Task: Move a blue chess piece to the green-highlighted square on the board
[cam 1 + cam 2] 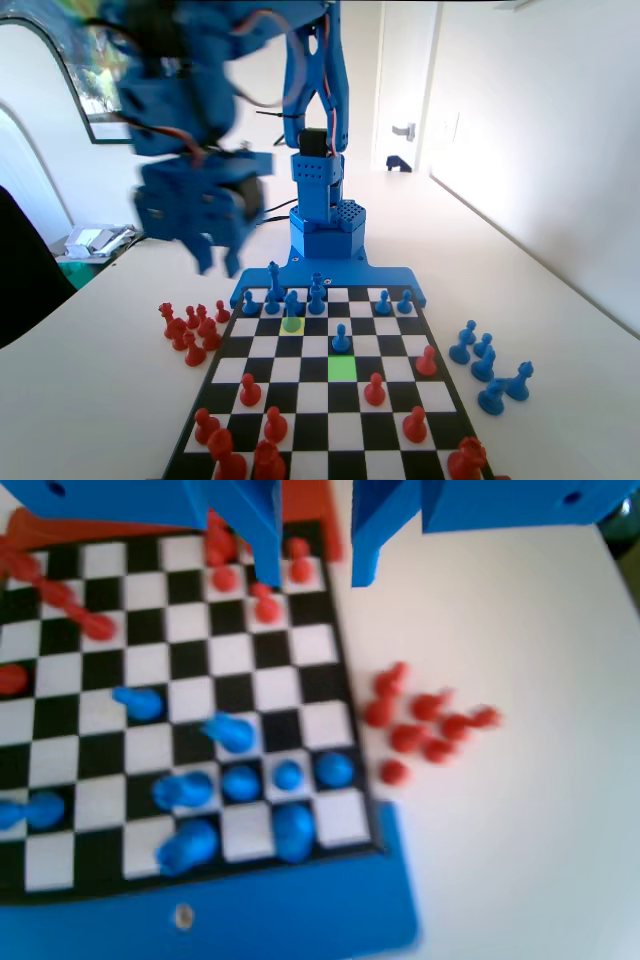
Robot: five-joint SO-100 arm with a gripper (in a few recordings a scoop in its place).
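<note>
The green-highlighted square [342, 367] lies bare near the middle of the board [256, 347]. One square beyond it, toward the arm, stands a small blue chess piece [341, 338] [140, 702]. Another blue piece [292, 303] [230, 732] stands at the paler yellow-green square [292, 324]. My gripper [218, 262] [316, 580] hangs blurred, high above the table, just off the board's far left corner in the fixed view. In the wrist view its two jaws stand apart with nothing between them. The gripper is nearly closed and well clear of every piece.
More blue pieces [316, 297] fill the rows next to the arm's base. Red pieces [375, 390] stand across the near rows. A cluster of red pieces [195, 330] [420, 725] lies off the board's left side in the fixed view, and several blue ones [488, 368] off its right.
</note>
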